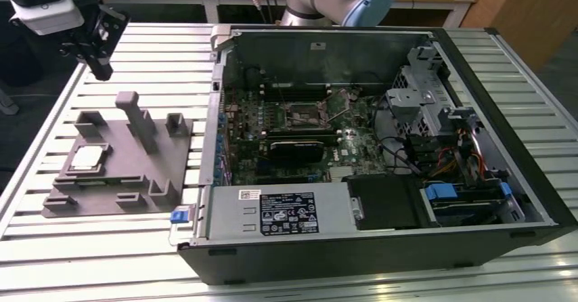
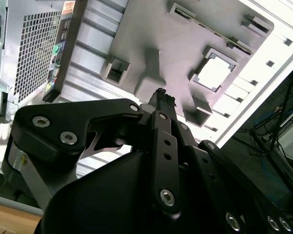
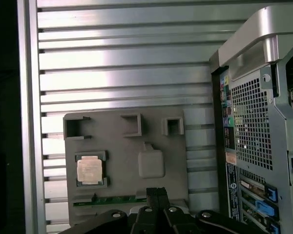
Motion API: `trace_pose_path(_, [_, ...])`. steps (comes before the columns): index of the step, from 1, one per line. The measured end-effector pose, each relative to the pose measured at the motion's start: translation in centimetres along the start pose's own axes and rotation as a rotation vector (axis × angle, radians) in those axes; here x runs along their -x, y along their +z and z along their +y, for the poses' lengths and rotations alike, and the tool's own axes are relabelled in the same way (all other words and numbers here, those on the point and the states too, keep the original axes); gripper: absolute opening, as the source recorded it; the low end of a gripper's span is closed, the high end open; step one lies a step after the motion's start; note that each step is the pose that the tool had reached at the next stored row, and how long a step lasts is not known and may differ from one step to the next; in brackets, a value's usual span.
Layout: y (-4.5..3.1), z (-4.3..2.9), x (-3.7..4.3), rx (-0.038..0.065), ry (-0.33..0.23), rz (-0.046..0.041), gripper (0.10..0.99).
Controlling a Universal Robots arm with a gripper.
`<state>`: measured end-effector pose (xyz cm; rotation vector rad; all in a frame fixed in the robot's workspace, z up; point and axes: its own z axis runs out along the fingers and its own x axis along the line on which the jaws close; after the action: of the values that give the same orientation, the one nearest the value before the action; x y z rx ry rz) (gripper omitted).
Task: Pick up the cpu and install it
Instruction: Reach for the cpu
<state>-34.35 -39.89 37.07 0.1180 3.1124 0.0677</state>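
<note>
The gripper [image 1: 99, 72] is seen above the slatted surface [image 1: 162, 51] at the exterior view's left, clear of the grey fixture [image 1: 135, 173]. The arm above it is cut off by the frame edge. In both wrist views the fingers [image 3: 151, 194] [image 2: 160, 100] are pressed together with nothing between them. The near edge of the fixture [image 3: 122, 146] is hidden behind them. The cpu [image 1: 89, 157] [image 3: 90, 170] [image 2: 214, 73] is lying flat in a square recess of the fixture, untouched and apart from the fingers.

The open case [image 1: 380, 248] is set just beside the fixture, on the exterior view's right. Nothing is seated in the socket [image 1: 302, 109]. A black-and-white label [image 1: 287, 214] is seen inside the case, but its print cannot be made out. Coloured stickers on the case's rear panel [image 3: 254, 122] are likewise not readable.
</note>
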Motion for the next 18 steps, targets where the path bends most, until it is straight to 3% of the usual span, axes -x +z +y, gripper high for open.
trace_pose_path(18, [1.95, -0.27, -2.46, 0.0, 0.0, 0.0001, 0.106])
